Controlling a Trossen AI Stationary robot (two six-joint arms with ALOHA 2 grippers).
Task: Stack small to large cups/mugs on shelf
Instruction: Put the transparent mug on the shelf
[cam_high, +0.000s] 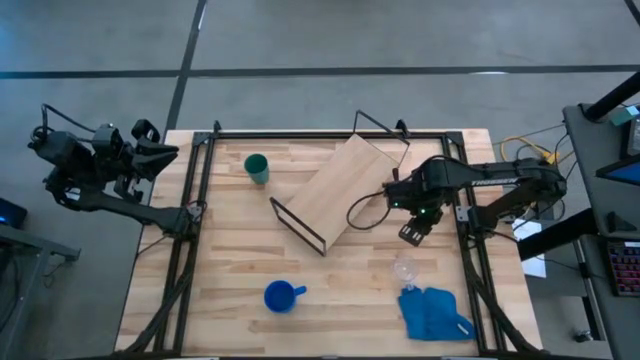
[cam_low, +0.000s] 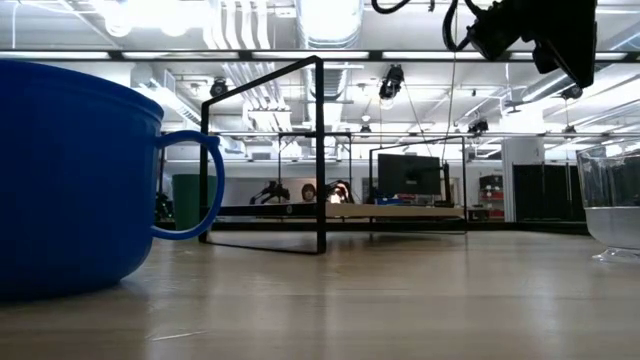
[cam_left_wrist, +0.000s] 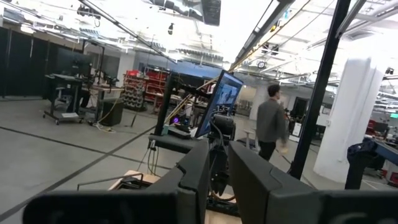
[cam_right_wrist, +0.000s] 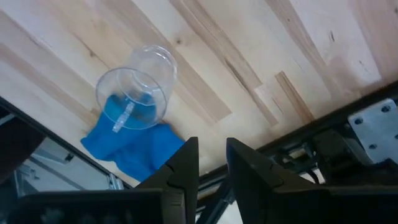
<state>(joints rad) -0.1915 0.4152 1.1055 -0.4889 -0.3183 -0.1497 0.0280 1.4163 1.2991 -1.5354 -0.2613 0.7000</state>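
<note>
A tiny clear glass cup (cam_high: 404, 268) stands upright on the table near the right front; it also shows in the right wrist view (cam_right_wrist: 134, 84) and the low view (cam_low: 612, 205). A bright blue mug (cam_high: 280, 296) stands at the front centre, and a dark green cup (cam_high: 257, 167) at the far left-centre. The shelf (cam_high: 345, 190), a light-wood board with black wire frames at both ends, lies diagonally at the middle. My right gripper (cam_high: 412, 232) hovers above the table between shelf and glass cup, fingers close together, holding nothing. My left gripper (cam_high: 150, 160) waits beyond the table's far-left corner, slightly open.
A blue cloth (cam_high: 435, 312) lies crumpled at the front right, just beside the glass cup. A black metal frame (cam_high: 300, 133) runs around the table's edges. A person walks in the room behind, seen in the left wrist view (cam_left_wrist: 272, 121).
</note>
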